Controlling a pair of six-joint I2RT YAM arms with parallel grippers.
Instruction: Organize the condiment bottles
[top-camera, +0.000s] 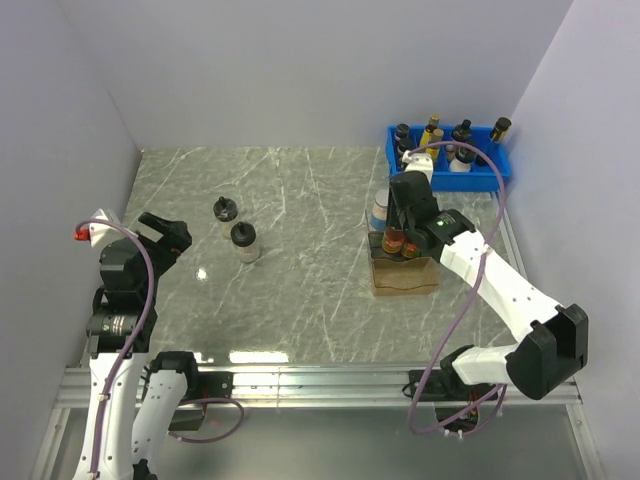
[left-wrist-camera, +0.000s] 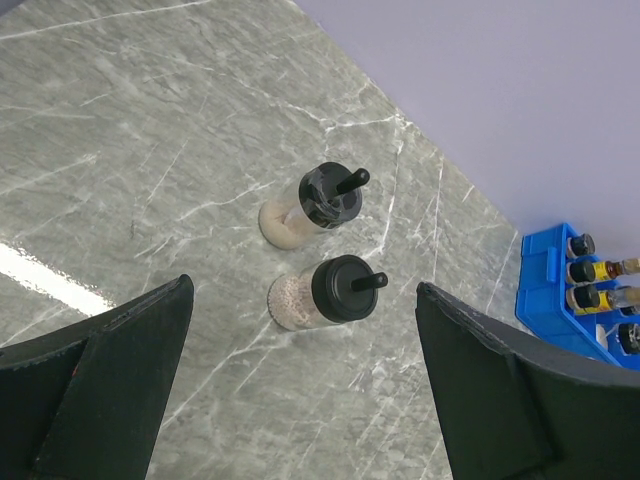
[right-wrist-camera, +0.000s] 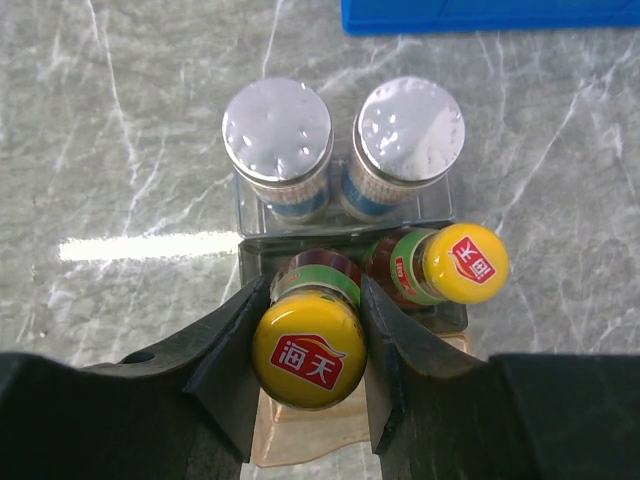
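- Tabletop (top-camera: 300, 200) of grey-green marbled stone spreads between pale walls.
- The blue plastic bin (top-camera: 495, 172) sits in the far right corner, crowded with dark and yellow-capped bottles.
- The right gripper (right-wrist-camera: 312, 340) reaches over the stand on the right side of the table. Its two black fingers (right-wrist-camera: 238, 345) are clamped on the neck of one brown sauce bottle, one on each side under the cap.
- The left gripper (top-camera: 168, 235) hangs at the left side, jaws spread wide with nothing between them.
- A see-through stepped stand (right-wrist-camera: 345, 228) lies near the bin.
- The gripped brown sauce bottle (right-wrist-camera: 308, 355) has a yellow cap with a red logo. Whether its base rests on the stand I cannot tell.
- A second sauce bottle (right-wrist-camera: 465, 262), of the same kind, stands just beside it.
- Two squat white jars (right-wrist-camera: 277, 130) with silver lids stand side by side on the stand's far step.
- Two black-capped little bottles (left-wrist-camera: 340, 290) stand close together left of centre, well apart from the stand.
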